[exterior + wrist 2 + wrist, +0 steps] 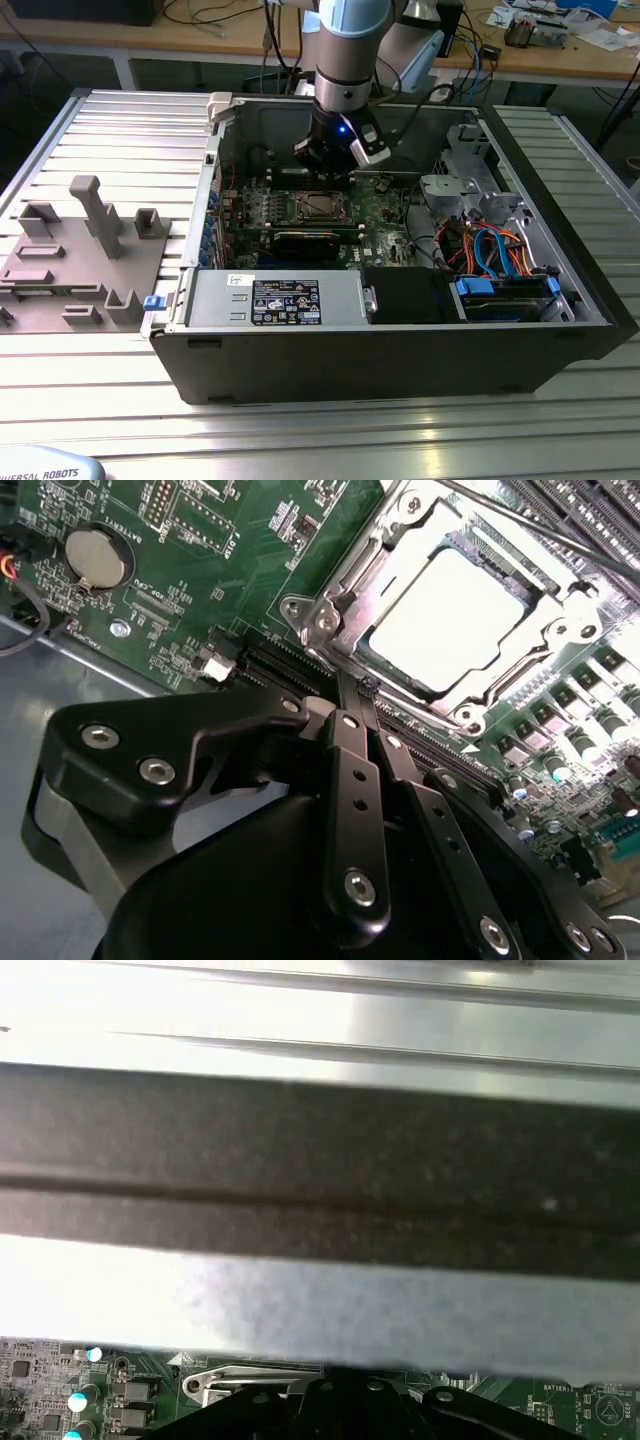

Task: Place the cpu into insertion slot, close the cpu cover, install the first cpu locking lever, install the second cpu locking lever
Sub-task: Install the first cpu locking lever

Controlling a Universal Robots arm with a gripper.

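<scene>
So the coin cell battery (92, 558) sits well off from the insertion slot (452, 615), the cpu (447, 618) is seated inside it under the cpu cover (345, 592), and the gripper (362, 695) hangs just beside, fingers pinched together on nothing.

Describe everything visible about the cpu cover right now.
The cpu cover is a thin, shiny silver metal frame with a square window. It lies flat and closed over the socket on the green motherboard, and the pale grey cpu shows through the window. Round screws sit at the corners around it. In the second wrist view the gripper points at its near edge; contact cannot be judged.
</scene>
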